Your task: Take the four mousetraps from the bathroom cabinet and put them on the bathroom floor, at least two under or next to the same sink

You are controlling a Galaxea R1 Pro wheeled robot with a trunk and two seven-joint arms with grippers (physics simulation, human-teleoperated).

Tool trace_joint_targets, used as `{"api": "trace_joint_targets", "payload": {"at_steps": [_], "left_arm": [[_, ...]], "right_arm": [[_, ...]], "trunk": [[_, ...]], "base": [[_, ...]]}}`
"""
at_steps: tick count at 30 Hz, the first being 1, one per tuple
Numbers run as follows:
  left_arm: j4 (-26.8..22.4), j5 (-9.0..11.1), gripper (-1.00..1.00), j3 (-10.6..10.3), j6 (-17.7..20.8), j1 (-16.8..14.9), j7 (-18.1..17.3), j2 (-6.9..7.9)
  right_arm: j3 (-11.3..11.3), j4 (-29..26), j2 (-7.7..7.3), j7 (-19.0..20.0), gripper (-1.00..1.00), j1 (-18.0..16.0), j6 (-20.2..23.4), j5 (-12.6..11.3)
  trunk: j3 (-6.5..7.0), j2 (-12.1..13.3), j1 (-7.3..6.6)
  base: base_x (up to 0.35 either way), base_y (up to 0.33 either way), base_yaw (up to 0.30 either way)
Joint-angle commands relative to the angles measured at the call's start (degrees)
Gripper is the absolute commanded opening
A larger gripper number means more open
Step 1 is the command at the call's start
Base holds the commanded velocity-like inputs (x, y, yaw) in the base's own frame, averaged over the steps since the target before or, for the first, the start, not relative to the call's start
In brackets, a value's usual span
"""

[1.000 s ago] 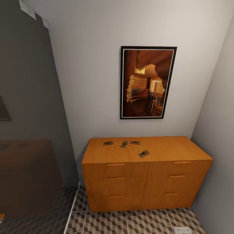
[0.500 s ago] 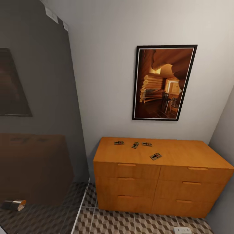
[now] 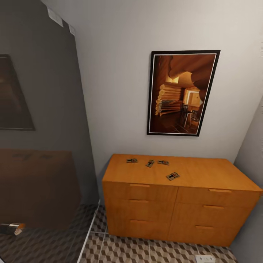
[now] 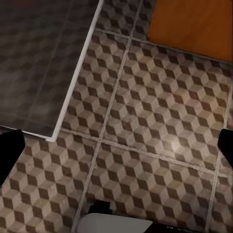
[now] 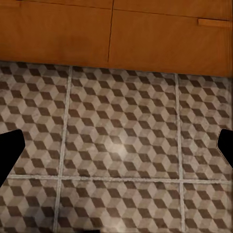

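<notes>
Hanging low over the bathroom floor (image 4: 145, 121), the left gripper (image 4: 116, 145) points almost straight down, its two dark fingertips (image 4: 10, 145) just poking in at opposite edges of the left wrist view, far apart and with nothing between them: spread wide, released. Straight under that claw lie cube-patterned tiles; ahead of it to one side runs the pale frame of a dark glass panel (image 4: 39, 58), and ahead to the other side sits a corner of the orange-brown cabinet (image 4: 194, 22).

Over to the right gripper (image 5: 116, 145): same pose, aimed down at the tiles (image 5: 121, 141), black fingertips (image 5: 9, 148) at the far edges of its view, wide apart and empty. Beyond this claw the cabinet's lower drawer fronts (image 5: 58, 34) stand close, one handle visible.

From the head camera, the cabinet (image 3: 175, 204) stands against the white wall under a framed picture (image 3: 181, 93). All four mousetraps (image 3: 173, 176) rest on its flat top, well above both downward-pointing claws: three in a loose row near the back, at (image 3: 132, 160), (image 3: 149, 163) and (image 3: 163, 162), and one alone nearer the front edge. None touches another. A white part of the robot shows at the bottom edge of the view.
</notes>
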Motion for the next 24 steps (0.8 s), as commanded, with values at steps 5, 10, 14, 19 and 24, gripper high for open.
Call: {"api": "trace_joint_targets", "payload": {"at_steps": [5,10,14,19,24], "left_arm": [[-0.1,-0.1,1.00,0.1,0.3,0.0,0.1,-0.07],[-0.1,-0.1,1.00,0.1,0.3,0.0,0.1,-0.07],[-0.1,-0.1,1.00,0.1,0.3,0.0,0.1,-0.07],[-0.1,-0.1,1.00,0.1,0.3,0.0,0.1,-0.07],[-0.1,-0.1,1.00,0.1,0.3,0.0,0.1,-0.07]], "right_arm": [[-0.1,0.1,0.02,0.0,1.00,0.0,-0.2,0.1],[-0.2,0.1,0.03,0.0,1.00,0.0,-0.2,0.1],[-0.1,0.1,0.01,0.0,1.00,0.0,-0.2,0.1],[-0.1,0.1,0.03,0.0,1.00,0.0,-0.2,0.1],[-0.2,0.1,0.04,0.0,1.00,0.0,-0.2,0.1]], "trunk": [[-0.02,0.0,0.02],[-0.02,0.0,0.02],[-0.02,0.0,0.02],[-0.02,0.0,0.02],[-0.02,0.0,0.02]], "base": [[0.000,-0.280,0.001],[0.000,-0.295,0.000],[0.000,-0.300,0.000],[0.000,-0.301,0.000],[0.000,-0.230,0.000]]}}
